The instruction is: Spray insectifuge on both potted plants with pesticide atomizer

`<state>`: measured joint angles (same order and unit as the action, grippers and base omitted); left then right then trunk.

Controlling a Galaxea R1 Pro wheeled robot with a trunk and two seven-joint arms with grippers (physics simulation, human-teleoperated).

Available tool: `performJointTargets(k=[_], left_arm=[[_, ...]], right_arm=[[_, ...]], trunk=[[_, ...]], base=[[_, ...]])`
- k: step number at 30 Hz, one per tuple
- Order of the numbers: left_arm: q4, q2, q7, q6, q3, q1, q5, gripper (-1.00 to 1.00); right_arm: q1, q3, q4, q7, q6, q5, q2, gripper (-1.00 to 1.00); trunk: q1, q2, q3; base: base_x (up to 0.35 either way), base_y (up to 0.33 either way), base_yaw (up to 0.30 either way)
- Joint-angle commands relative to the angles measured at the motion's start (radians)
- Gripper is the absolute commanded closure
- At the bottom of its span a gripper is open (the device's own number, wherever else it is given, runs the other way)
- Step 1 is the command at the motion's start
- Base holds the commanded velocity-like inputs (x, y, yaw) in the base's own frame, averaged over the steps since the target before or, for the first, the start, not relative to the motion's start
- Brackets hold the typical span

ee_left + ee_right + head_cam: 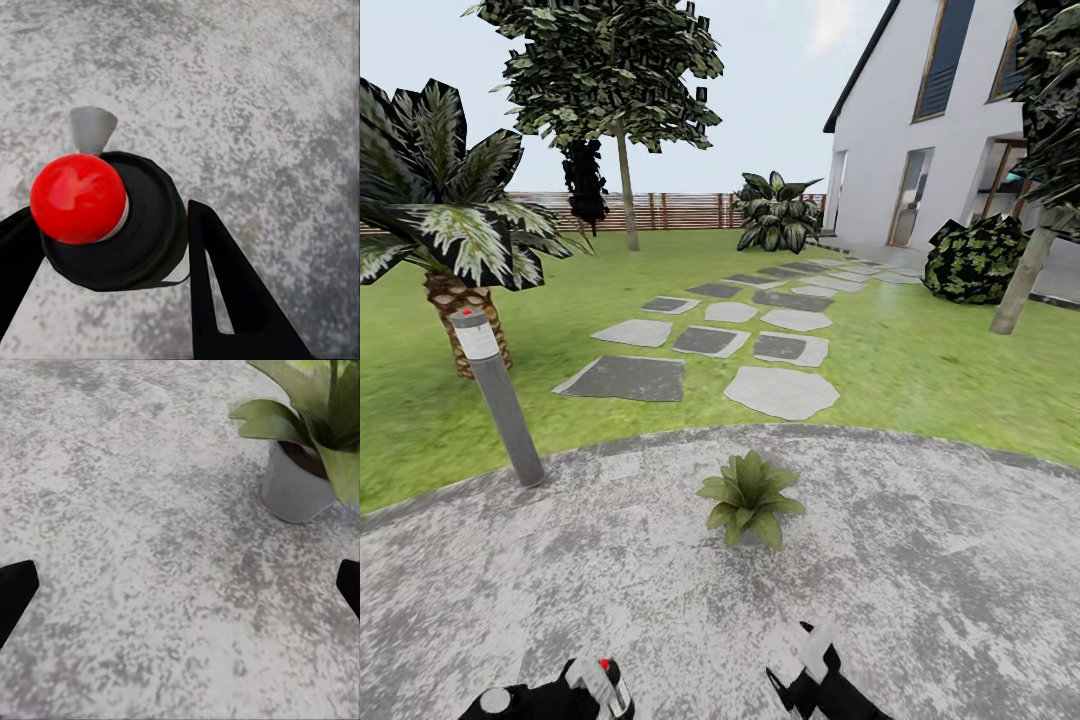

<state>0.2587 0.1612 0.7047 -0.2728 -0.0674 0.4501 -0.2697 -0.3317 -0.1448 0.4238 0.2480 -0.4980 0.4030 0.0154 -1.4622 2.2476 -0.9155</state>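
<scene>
So our left gripper was clamped around the pesticide atomizer, black fingers on either side of the dark body, red button on top and the grey nozzle poking out past it. Our right gripper was spread wide with nothing in it, and one potted plant in its grey pot stood just ahead of it on the stone patio. Farther out we had the bollard lamp, stepping stones and lawn.
</scene>
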Motion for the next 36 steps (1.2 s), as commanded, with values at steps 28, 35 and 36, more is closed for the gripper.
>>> performJointTargets(k=[28,35,36], left_arm=[[0.189,-0.044,0.422,0.244,-0.074,0.167,-0.323,1.00],[0.192,-0.075,0.417,0.240,-0.097,0.168,-0.350,1.00],[0.192,-0.077,0.417,0.239,-0.103,0.168,-0.358,1.00]], right_arm=[[-0.129,-0.104,0.148,0.401,0.206,0.047,-0.106,1.00],[-0.129,-0.114,0.151,0.478,0.207,0.049,-0.127,1.00],[-0.129,-0.114,0.151,0.483,0.207,0.049,-0.128,1.00]], trunk=[[0.000,0.000,-0.001],[0.000,0.000,-0.001],[0.000,0.000,-0.001]], base=[[0.000,0.000,0.000],[0.000,0.000,0.000],[0.000,0.000,0.000]])
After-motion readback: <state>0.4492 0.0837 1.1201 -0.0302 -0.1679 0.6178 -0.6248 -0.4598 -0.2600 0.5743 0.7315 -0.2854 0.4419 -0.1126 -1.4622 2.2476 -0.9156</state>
